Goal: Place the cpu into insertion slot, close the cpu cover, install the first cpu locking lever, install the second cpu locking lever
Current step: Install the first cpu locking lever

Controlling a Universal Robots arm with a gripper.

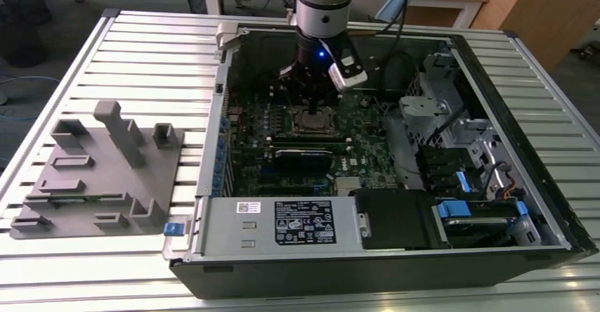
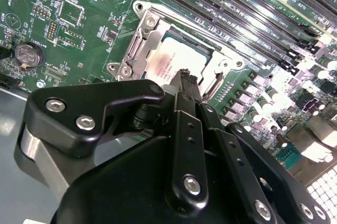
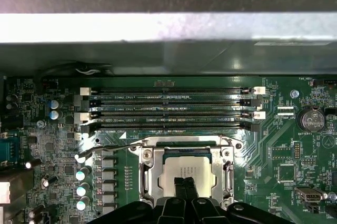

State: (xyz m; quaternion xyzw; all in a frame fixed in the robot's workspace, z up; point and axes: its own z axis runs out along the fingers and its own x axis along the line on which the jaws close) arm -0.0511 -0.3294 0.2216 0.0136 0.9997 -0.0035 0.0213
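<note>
Cpu [image 3: 187, 169] first: lying flat and dull silver-grey in the square insertion slot [image 1: 319, 124] on the green circuit board [image 1: 361, 161], being framed by the thin silvery cpu cover [image 3: 149, 176], seemingly lowered to trap it. Passing, from the exterior view's left, a matte grey moulded fixture block [image 1: 94, 178] parked well apart, then entering the open-topped black metal computer case [image 1: 281, 277], opened for access. Reaching the black gripper [image 3: 185, 182] hanging over the slot, jaws pressed together on nothing visible, tips at or just above the chip's top, and ending rightmost at the silvery drive cage [image 1: 468, 136].
</note>
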